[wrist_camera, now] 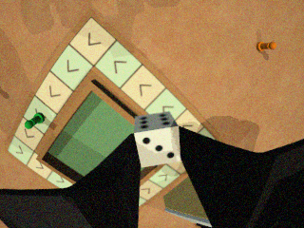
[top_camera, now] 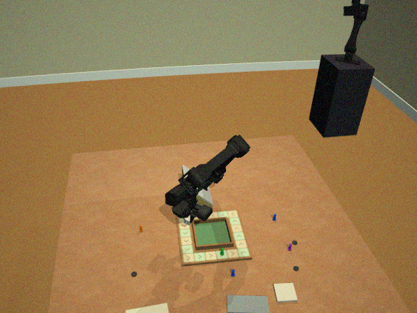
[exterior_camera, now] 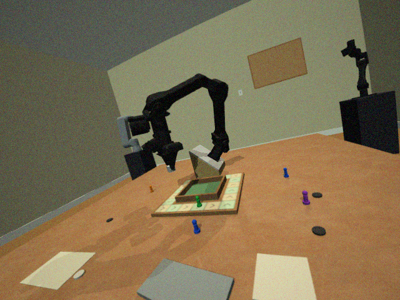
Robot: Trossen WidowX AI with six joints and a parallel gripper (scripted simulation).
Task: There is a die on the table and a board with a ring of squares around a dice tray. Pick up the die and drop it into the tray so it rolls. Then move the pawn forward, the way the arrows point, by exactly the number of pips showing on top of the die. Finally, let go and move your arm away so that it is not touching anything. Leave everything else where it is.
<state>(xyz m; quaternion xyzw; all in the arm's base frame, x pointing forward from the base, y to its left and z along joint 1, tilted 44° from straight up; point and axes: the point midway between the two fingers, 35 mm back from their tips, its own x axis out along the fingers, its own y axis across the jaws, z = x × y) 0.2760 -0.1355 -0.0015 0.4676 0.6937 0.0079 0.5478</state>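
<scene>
My gripper [top_camera: 187, 218] [exterior_camera: 170, 167] [wrist_camera: 156, 136] is shut on the white die [top_camera: 186, 221] [exterior_camera: 169, 169] [wrist_camera: 153, 150], raised above the board's back left part. In the wrist view, one die side shows three pips and another shows two rows of dots. The board [top_camera: 200, 256] [exterior_camera: 174, 207] [wrist_camera: 91, 40] has a ring of cream and green arrow squares. The brown-walled dice tray [top_camera: 215, 246] [exterior_camera: 185, 198] in its middle has a green floor with nothing on its visible part. The green pawn [top_camera: 221, 252] [exterior_camera: 198, 202] [wrist_camera: 34, 121] stands upright on a front square.
A tilted wedge block [top_camera: 205, 197] [exterior_camera: 205, 166] stands behind the board at the arm's base. An orange pawn [top_camera: 141, 228] [exterior_camera: 150, 189] [wrist_camera: 266, 46] is left of the board. Blue pawns [top_camera: 232, 272] [exterior_camera: 195, 227] are in front and right; a purple pawn [top_camera: 290, 246] [exterior_camera: 305, 197] is at right.
</scene>
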